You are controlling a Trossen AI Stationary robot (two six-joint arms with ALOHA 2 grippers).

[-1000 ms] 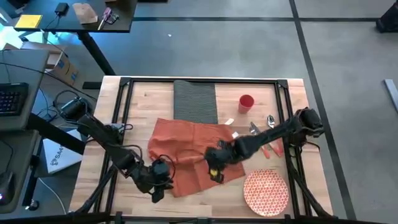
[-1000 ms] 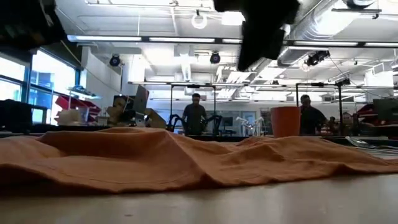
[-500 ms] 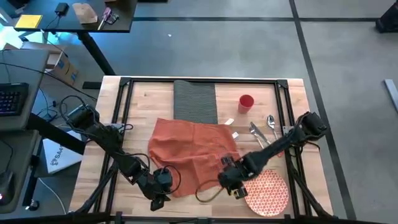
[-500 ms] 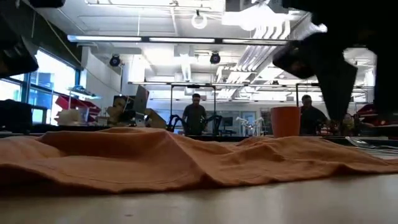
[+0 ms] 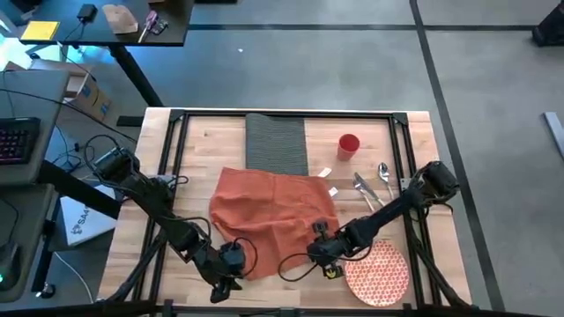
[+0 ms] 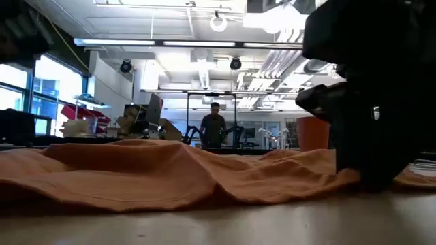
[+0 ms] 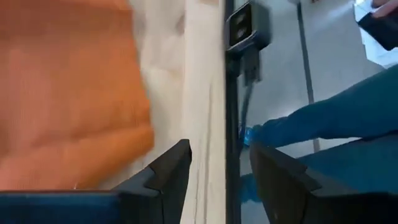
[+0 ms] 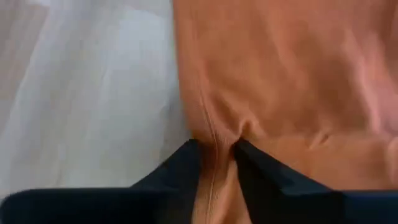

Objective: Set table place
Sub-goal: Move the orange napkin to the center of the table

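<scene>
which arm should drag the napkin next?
Right. Its claw is already pinched on the napkin edge; the left claw is open over bare table beside the cloth, holding nothing.

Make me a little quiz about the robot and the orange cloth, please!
1. True or false: the right gripper is pinching the edge of the orange napkin.
2. What is the left gripper holding? A) the red cup B) the fork C) nothing
3. Fill in the missing word: in the high view, the patterned plate lies on the bare ____, near the right arm, not on the placemat.

Key:
1. True. The right wrist view shows the cloth's hem squeezed between its fingers.
2. C. Its fingers are apart with nothing between them, near the table's front edge; the red cup stands far off.
3. table
</scene>
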